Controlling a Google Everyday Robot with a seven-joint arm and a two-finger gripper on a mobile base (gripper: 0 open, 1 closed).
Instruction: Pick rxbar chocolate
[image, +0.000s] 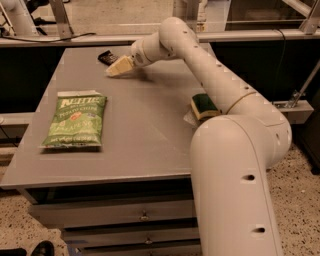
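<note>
The rxbar chocolate (106, 56) is a small flat black wrapper lying near the far left edge of the grey table (145, 130). My gripper (117, 68) reaches across the table with its pale fingers pointing left, its tips low over the tabletop just right of and in front of the bar, partly covering the bar's near end. It is not holding the bar.
A green chip bag (76, 121) lies flat on the table's left side. A green-and-yellow sponge (203, 106) sits at the right edge, beside my arm. Drawers run under the table's front edge. Rails and table legs stand behind the table.
</note>
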